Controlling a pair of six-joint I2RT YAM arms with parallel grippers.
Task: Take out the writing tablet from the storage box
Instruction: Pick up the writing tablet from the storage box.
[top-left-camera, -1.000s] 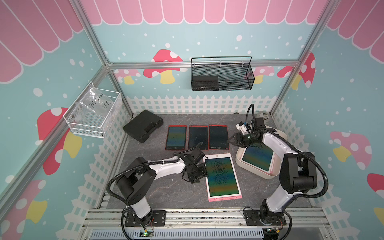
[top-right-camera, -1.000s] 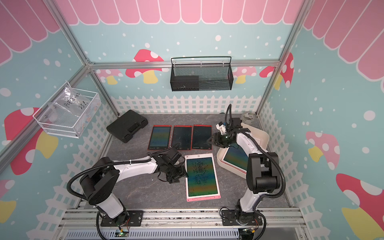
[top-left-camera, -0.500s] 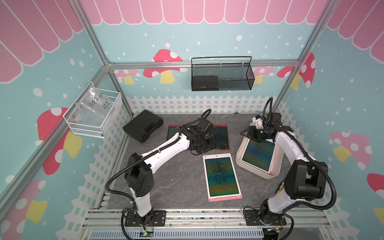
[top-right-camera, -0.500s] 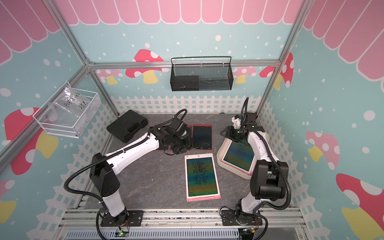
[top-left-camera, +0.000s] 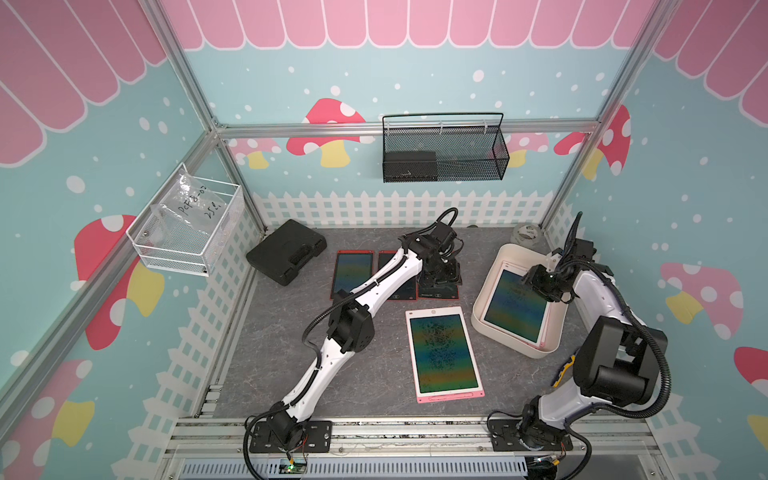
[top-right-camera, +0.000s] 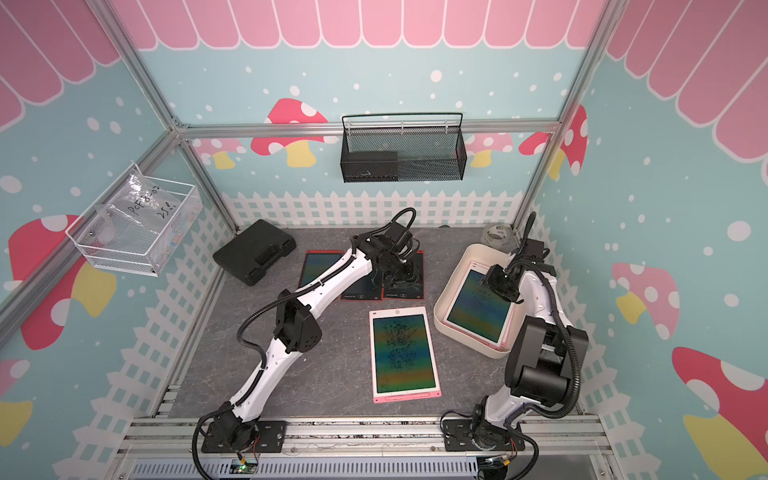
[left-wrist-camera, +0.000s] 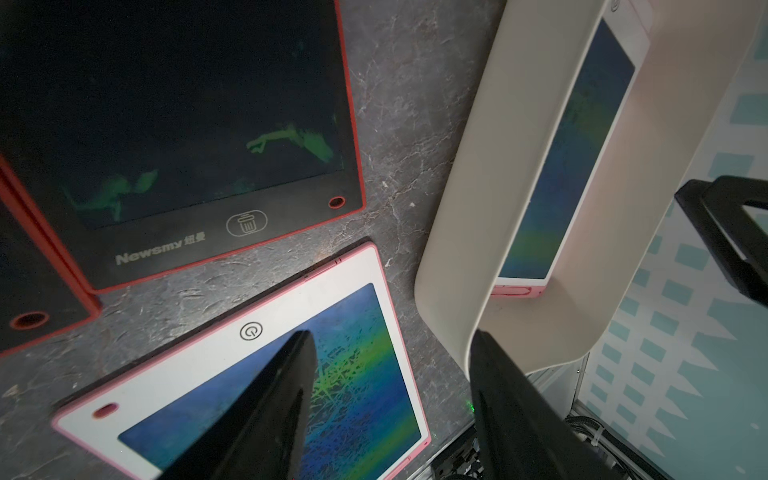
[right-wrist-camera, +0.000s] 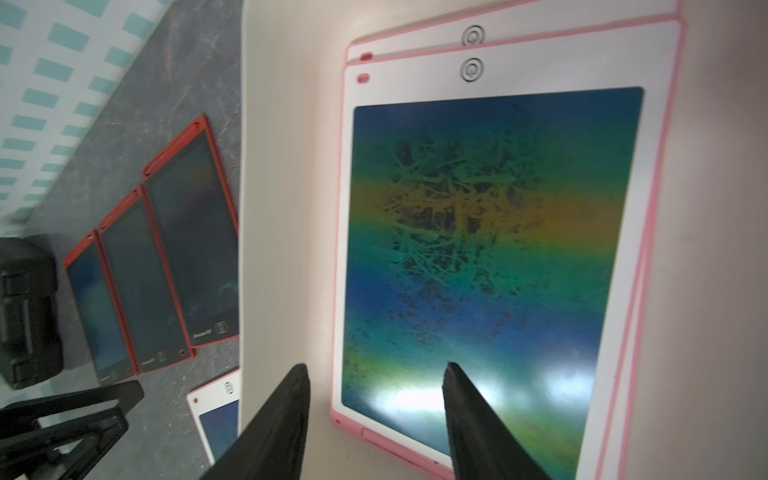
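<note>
The right fingers (right-wrist-camera: 274, 428) stand apart with nothing between them, hanging over the storage box (right-wrist-camera: 282, 187). Just beneath and ahead of them lies the writing tablet (right-wrist-camera: 490, 249), pink-framed, screen up, flat inside the box. The gap between the fingers frames its nearest corner and the strip of box floor beside it. The tips do not touch the screen. A second pink-framed tablet (right-wrist-camera: 540, 16) lies under the first, showing only past its far edge and along one side. In both top views the right fingers (top-left-camera: 538, 284) (top-right-camera: 500, 286) sit above the back end of the writing tablet (top-left-camera: 513, 316) (top-right-camera: 478, 311), within the box walls (top-left-camera: 478, 328) (top-right-camera: 440, 322).

The left fingers (left-wrist-camera: 270, 415) are spread wide too, and empty. In both top views the left fingers (top-left-camera: 440, 276) (top-right-camera: 399, 270) hang over the red-framed tablet (left-wrist-camera: 187, 124) nearest the box, one of three lying side by side on the worktop (top-left-camera: 374, 374). Past their tips a third pink-framed tablet (left-wrist-camera: 187, 345) lies flat on the worktop. To one side of them, near but apart, runs the box's outer wall (left-wrist-camera: 478, 166). The black case (top-left-camera: 286, 251) sits well apart from them, beyond the row
</note>
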